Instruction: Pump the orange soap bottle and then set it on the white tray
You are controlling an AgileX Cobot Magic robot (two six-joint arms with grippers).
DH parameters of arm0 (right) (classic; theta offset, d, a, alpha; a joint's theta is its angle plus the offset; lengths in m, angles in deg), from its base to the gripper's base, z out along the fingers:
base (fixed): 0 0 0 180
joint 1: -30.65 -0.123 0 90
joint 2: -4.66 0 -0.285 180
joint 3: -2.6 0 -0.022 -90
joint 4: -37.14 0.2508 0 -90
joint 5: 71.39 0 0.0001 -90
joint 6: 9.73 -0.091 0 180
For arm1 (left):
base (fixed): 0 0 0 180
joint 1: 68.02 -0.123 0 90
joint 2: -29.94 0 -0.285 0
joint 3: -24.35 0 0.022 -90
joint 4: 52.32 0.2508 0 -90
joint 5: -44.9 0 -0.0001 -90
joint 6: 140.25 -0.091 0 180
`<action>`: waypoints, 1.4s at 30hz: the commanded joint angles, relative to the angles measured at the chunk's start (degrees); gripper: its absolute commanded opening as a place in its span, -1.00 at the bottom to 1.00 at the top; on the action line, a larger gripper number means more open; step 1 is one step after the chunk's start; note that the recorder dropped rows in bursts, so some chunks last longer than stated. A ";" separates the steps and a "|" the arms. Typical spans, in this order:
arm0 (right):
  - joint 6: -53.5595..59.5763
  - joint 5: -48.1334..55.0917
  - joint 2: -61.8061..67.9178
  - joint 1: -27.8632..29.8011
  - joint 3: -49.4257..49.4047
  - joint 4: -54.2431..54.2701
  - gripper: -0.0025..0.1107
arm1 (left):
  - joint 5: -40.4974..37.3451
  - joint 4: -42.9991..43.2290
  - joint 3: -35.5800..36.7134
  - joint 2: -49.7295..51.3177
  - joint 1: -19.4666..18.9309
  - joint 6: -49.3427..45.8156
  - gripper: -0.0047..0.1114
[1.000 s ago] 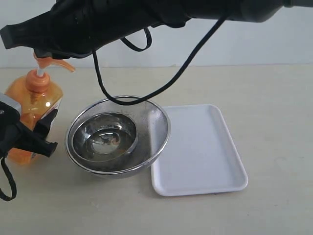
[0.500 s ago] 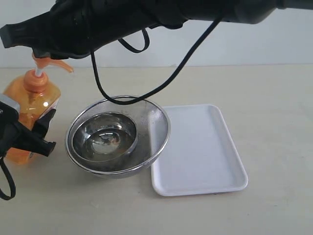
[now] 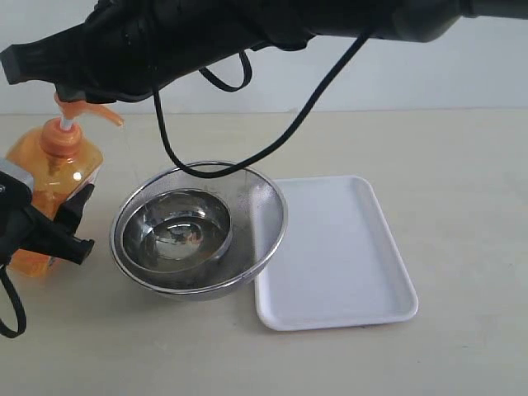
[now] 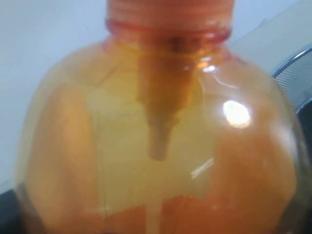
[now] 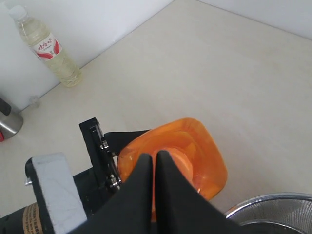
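The orange soap bottle (image 3: pixel 51 177) stands at the far left of the table, and its translucent body fills the left wrist view (image 4: pixel 161 146). My left gripper (image 3: pixel 49 229) holds the bottle's lower body from the near side, one black finger (image 3: pixel 81 216) showing on its right. My right arm reaches across from the right. Its gripper (image 5: pixel 155 157) is shut, fingertips together, right over the pump head (image 3: pixel 82 107). The bottle appears from above in the right wrist view (image 5: pixel 195 151). The white tray (image 3: pixel 334 252) lies flat at centre right.
A steel bowl (image 3: pixel 176 227) sits inside a mesh strainer (image 3: pixel 266 216) between the bottle and the tray. A black cable (image 3: pixel 165 140) hangs from the right arm over the strainer. A clear plastic bottle (image 5: pixel 46 48) stands by the wall.
The bottle and my left gripper have barely moved. The right gripper stays over the pump head.
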 commanded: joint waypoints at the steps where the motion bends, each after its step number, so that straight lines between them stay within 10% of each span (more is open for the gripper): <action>1: 0.17 6.14 3.08 0.00 -1.54 -2.89 -0.96 | -0.68 3.81 0.12 0.00 0.44 2.91 -0.84; 42: -5.71 3.10 -12.28 0.10 -1.54 -11.88 -0.96 | -0.74 2.74 0.12 0.00 0.44 3.91 -0.84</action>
